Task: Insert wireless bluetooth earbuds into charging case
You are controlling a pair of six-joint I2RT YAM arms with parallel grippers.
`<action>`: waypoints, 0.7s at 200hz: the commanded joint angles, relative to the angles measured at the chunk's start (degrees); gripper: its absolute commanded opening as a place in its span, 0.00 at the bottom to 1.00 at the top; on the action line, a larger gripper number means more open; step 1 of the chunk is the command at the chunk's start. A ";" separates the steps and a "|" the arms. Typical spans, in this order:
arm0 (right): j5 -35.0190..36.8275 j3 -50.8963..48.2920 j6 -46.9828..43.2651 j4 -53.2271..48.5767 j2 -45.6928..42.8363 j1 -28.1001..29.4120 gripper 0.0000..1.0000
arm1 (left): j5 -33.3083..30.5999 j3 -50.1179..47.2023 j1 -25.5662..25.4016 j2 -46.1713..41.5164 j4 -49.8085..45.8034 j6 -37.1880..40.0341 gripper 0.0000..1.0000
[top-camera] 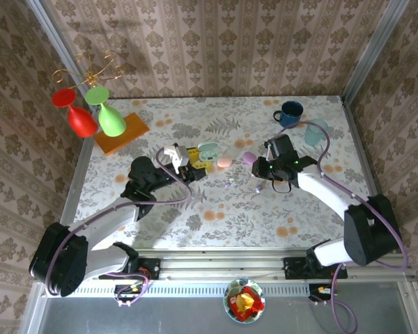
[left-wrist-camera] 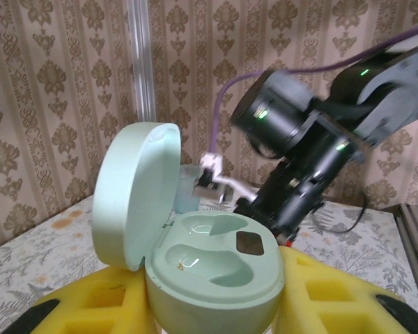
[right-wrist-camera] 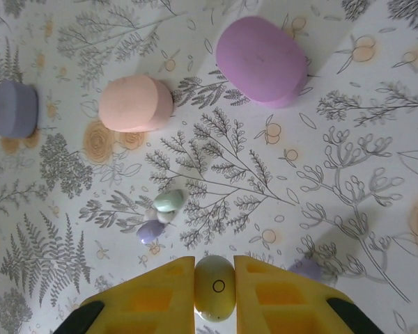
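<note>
The open mint charging case point(left-wrist-camera: 209, 261) is clamped between the yellow pads of the left gripper point(left-wrist-camera: 212, 306). Its lid point(left-wrist-camera: 136, 195) is raised and both moulded wells are empty (a dark window is noted beside them).

Three closed cases are recorded on the floral table point(right-wrist-camera: 362, 209): lilac case point(right-wrist-camera: 261, 61), pink case point(right-wrist-camera: 136, 103) and bluish case point(right-wrist-camera: 15, 108).

The right gripper point(right-wrist-camera: 214, 264) is closed on one pale yellow-green earbud point(right-wrist-camera: 214, 292), pinched across its narrow width. Just ahead of it lie a mint bud point(right-wrist-camera: 170, 200) and a lilac bud point(right-wrist-camera: 151, 231), with a whitish one between them.

The buds are judged very light, rigid, glossy and rounded, so liable to slip out of the pads. A modest squeeze across the broad flanks is advised.

No brand, label or writing can be read. Only a small ring mark is seen on the held earbud.
</note>
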 commanded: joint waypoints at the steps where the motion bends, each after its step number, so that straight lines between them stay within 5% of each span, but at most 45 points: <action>1: 7.39 1.16 0.68 -6.56 -5.15 1.71 0.18 | -3.07 0.37 -0.31 1.01 1.95 1.75 0.29; 65: 14.36 8.18 -0.12 -15.59 -10.41 7.54 0.18 | -3.68 0.56 -1.21 3.31 3.22 2.77 0.29; 140: 12.58 20.12 -2.28 -13.12 -8.14 18.06 0.18 | -4.14 1.00 -2.88 5.13 2.95 5.84 0.29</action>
